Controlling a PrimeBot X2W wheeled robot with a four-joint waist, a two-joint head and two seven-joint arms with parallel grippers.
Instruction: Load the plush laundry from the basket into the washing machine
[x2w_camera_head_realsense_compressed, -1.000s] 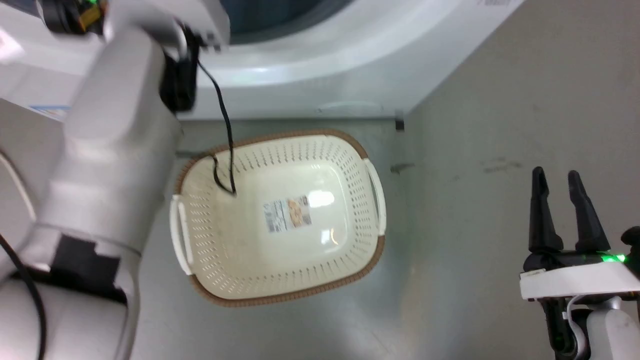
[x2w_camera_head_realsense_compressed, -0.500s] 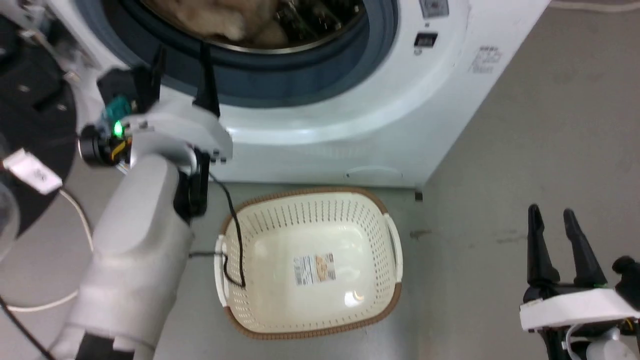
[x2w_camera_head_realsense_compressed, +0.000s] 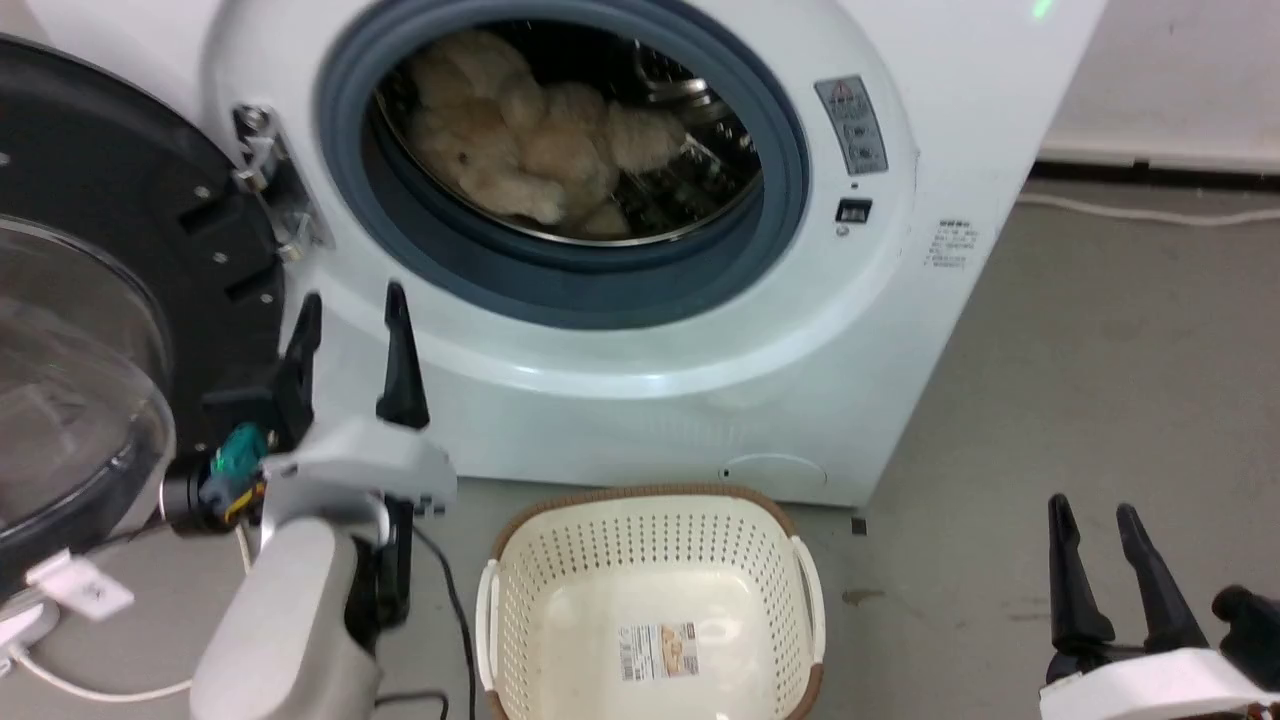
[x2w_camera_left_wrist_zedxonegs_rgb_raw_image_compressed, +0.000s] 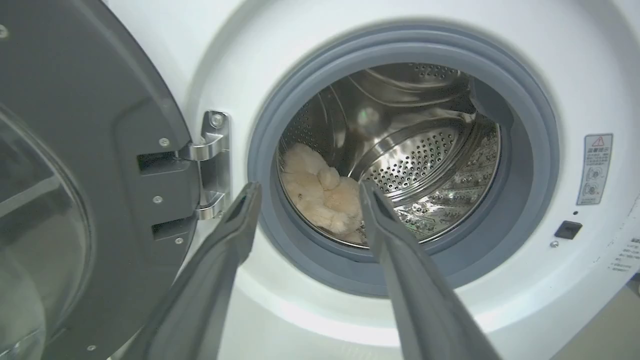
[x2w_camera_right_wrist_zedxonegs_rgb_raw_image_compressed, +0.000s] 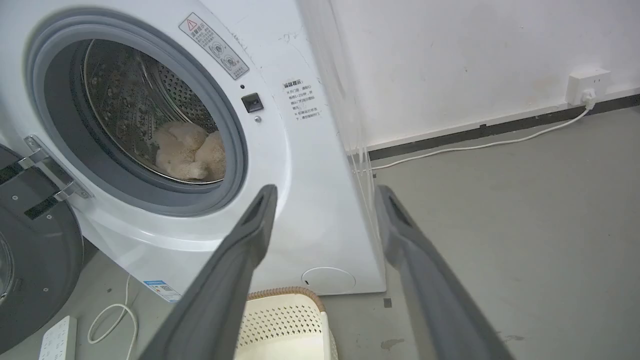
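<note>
Gaping washing machine, plush laundry past gasket

Left gripper: two long black fingers, tapering to points, sitting on a white wrist housing. Teal connector is showing at its side, and a thin black cable is trailing below. Forearm shell is reading pale grey and rounded. Right gripper is wearing matching black fingers on a white base.
</note>
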